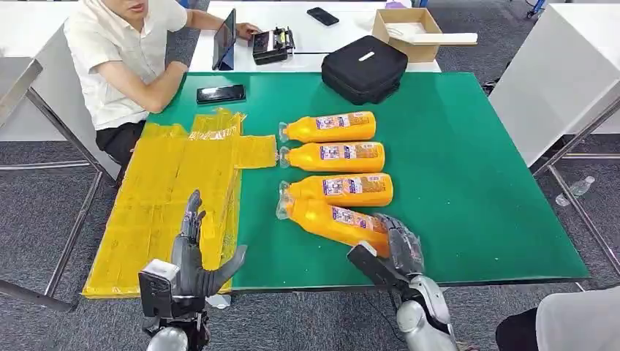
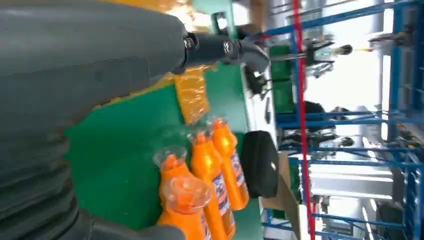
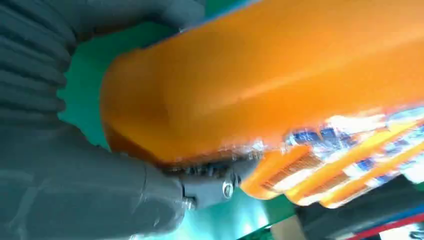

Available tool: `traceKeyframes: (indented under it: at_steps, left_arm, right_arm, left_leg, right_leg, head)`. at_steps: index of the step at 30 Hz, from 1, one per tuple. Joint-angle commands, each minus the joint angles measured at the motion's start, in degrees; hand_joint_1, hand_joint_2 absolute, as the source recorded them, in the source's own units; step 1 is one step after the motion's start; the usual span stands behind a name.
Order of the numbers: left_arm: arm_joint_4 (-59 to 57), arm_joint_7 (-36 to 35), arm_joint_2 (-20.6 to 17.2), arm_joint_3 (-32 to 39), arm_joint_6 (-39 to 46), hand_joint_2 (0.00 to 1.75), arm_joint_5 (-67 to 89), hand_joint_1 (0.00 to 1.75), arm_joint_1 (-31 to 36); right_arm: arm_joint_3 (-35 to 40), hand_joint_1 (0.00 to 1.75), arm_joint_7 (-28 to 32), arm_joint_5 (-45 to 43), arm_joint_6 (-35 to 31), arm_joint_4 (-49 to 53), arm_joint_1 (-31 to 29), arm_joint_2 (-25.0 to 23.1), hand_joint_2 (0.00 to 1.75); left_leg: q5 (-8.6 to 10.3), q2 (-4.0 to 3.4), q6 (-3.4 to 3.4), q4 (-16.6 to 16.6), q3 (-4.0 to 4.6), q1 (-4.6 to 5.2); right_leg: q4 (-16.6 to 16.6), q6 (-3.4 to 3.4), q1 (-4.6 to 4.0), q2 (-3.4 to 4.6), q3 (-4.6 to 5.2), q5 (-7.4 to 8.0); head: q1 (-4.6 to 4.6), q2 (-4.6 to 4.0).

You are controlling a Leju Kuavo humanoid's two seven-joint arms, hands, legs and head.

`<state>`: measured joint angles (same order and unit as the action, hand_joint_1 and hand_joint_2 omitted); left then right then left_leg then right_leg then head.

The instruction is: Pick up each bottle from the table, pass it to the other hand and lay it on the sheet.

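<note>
A green tabletop [image 1: 468, 190] is seen spread across the middle of the head view, and its left part is covered by a wrinkled yellow sheet [image 1: 175, 197] that hangs past the near edge. Four orange bottles are laid on their sides on the green surface just right of the sheet, with their clear caps turned toward it. The farthest bottle [image 1: 329, 127], the second bottle [image 1: 333, 156] and the third bottle [image 1: 338, 189] are set roughly parallel; the nearest bottle [image 1: 333, 219] is angled, and its cap end is touched by the third one's. The base end of the nearest bottle is wrapped by the fingers of the right hand [image 1: 395, 248] near the front edge, and in the right wrist view the orange body is seen pressed between thumb and fingers. The left hand [image 1: 194, 256] is held over the near part of the sheet with fingers spread and nothing in it. A black bag [image 1: 364, 67] is placed at the far edge, and a dark phone [image 1: 221, 93] beside the sheet's far corner. A seated person [image 1: 124, 58] is seen at the far left.
</note>
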<state>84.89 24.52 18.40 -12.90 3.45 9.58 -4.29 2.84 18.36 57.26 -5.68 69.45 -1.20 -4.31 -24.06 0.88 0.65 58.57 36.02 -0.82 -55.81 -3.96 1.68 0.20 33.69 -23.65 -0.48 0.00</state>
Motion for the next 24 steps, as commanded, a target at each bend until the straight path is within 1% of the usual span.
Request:
traceKeyframes:
  at_steps: [1, 2, 4, 5, 6, 10, 11, 12, 16, 17, 18, 19, 20, 24]
  left_arm:
    - [-9.3, -0.9, 1.6, -2.0, 1.8, 1.75, -3.7, 0.00, 2.8]
    - [-9.0, -1.0, 1.6, -2.0, 1.9, 1.75, -3.7, 0.00, 2.8]
    - [-9.0, -1.0, 1.6, -2.0, 1.9, 1.75, -3.7, 0.00, 2.8]
    - [-9.0, -1.0, 1.6, -2.0, 1.9, 1.75, -3.7, 0.00, 2.8]
    - [-8.7, -1.2, 1.6, -2.0, 2.0, 1.75, -3.6, 0.00, 2.7]
    - [-9.2, -2.8, 1.6, -1.9, 2.4, 1.75, -6.0, 0.00, 2.8]
    - [-10.1, -4.7, 1.6, -1.8, 1.1, 1.75, -10.0, 0.00, 3.0]
    - [-10.8, -5.2, 1.6, -1.8, 0.8, 1.75, -11.0, 0.00, 3.2]
    - [-13.1, -4.3, 1.6, -1.9, 0.6, 1.75, -11.2, 0.00, 4.3]
    - [-13.4, -4.4, 1.6, -1.9, 0.5, 1.75, -11.3, 0.00, 4.4]
    - [-14.0, -4.9, 1.6, -2.1, -0.2, 1.75, -11.7, 0.00, 4.7]
    - [-14.5, -5.6, 1.6, -2.2, -1.4, 1.75, -12.0, 0.00, 4.9]
    - [-15.6, -6.9, 1.6, -2.5, -4.2, 1.75, -12.9, 0.00, 5.2]
    - [-15.8, -6.9, 1.6, -2.7, -4.2, 1.75, -12.9, 0.00, 5.0]
  right_arm:
    - [-1.8, 1.75, 2.1, -4.0, -0.3, 9.9, 3.1, -1.9, 1.75]
    - [-1.9, 1.75, 2.2, -4.1, -0.3, 10.2, 3.4, -1.9, 1.75]
    - [-1.9, 1.75, 2.2, -4.1, -0.3, 10.2, 3.4, -1.9, 1.75]
    - [-1.9, 1.75, 2.2, -4.1, -0.3, 10.2, 3.4, -1.9, 1.75]
    - [-2.0, 1.75, 2.3, -4.1, -0.2, 9.8, 3.3, -1.9, 1.75]
    - [-3.4, 1.75, 4.1, -6.6, -0.1, 11.2, 3.3, -3.2, 1.75]
    - [-3.2, 1.75, 4.4, -6.7, 0.1, 11.3, 2.8, -3.2, 1.75]
    - [-3.3, 1.75, 4.5, -6.7, 0.2, 11.1, 2.3, -3.4, 1.75]
    - [-3.0, 1.75, 4.7, -6.7, 0.3, 10.0, 1.3, -3.3, 1.75]
    - [-3.0, 1.75, 4.8, -6.7, 0.3, 10.0, 1.2, -3.2, 1.75]
    - [-2.9, 1.75, 5.2, -7.0, 0.2, 10.1, 1.1, -3.2, 1.75]
    - [-2.8, 1.75, 5.6, -7.3, 0.3, 9.9, 0.8, -3.2, 1.75]
    - [-2.7, 1.75, 6.5, -8.4, 0.8, 9.6, 0.2, -3.4, 1.75]
    - [-2.5, 1.75, 6.4, -8.3, 0.7, 9.7, -0.2, -3.5, 1.75]
  left_leg:
    - [-0.07, 0.11, 0.02, 0.0, -0.12, 0.04]
    - [-0.03, 0.08, 0.03, 0.0, 0.01, 0.03]
    - [-0.16, 0.08, 0.06, 0.0, -0.22, 0.03]
    - [-0.04, 0.07, 0.04, 0.0, 0.00, 0.03]
    - [-0.10, 0.06, 0.05, 0.0, -0.09, 0.03]
    - [-0.05, 0.05, 0.03, 0.0, 0.09, 0.02]
    - [-0.04, 0.03, 0.02, 0.0, 0.12, 0.02]
    - [-0.02, 0.04, 0.02, 0.0, 0.16, 0.03]
    - [-0.04, 0.00, 0.03, 0.0, 0.06, 0.04]
    - [-0.02, 0.01, 0.03, 0.0, 0.16, 0.02]
    - [-0.06, -0.02, 0.04, 0.0, 0.05, 0.04]
    - [-0.03, 0.03, 0.04, 0.0, 0.11, 0.04]
    - [-0.07, 0.02, 0.05, 0.0, 0.02, 0.04]
    - [-0.01, -0.02, 0.03, 0.0, 0.19, 0.03]
  right_leg:
    - [0.0, 0.17, 0.01, -0.18, -0.15, -0.14]
    - [0.0, 0.12, 0.01, -0.13, -0.03, -0.08]
    - [0.0, 0.26, -0.03, -0.21, -0.28, -0.22]
    - [0.0, 0.11, 0.01, -0.12, -0.04, -0.09]
    - [0.0, 0.20, -0.01, -0.15, -0.13, -0.15]
    - [0.0, 0.17, -0.01, -0.12, 0.03, -0.10]
    - [0.0, 0.15, -0.01, -0.10, 0.07, -0.08]
    - [0.0, 0.12, 0.01, -0.09, 0.13, -0.06]
    - [0.0, 0.16, 0.01, -0.07, 0.03, -0.07]
    - [0.0, 0.12, -0.01, -0.07, 0.12, -0.04]
    - [0.0, 0.18, 0.00, -0.07, 0.01, -0.08]
    - [0.0, 0.13, 0.01, -0.10, 0.07, -0.07]
    - [0.0, 0.20, -0.01, -0.12, -0.04, -0.11]
    - [0.0, 0.10, 0.02, -0.02, 0.15, -0.03]
  head:
    - [0.00, 0.00]
    - [0.00, 0.00]
    - [0.00, 0.00]
    - [0.02, 0.00]
    - [0.02, 0.00]
    - [0.02, 0.00]
    - [0.00, 0.00]
    - [0.02, 0.00]
    - [0.02, 0.00]
    - [0.00, 0.00]
    - [0.00, 0.00]
    - [0.02, 0.00]
    - [0.02, 0.00]
    - [0.02, 0.00]
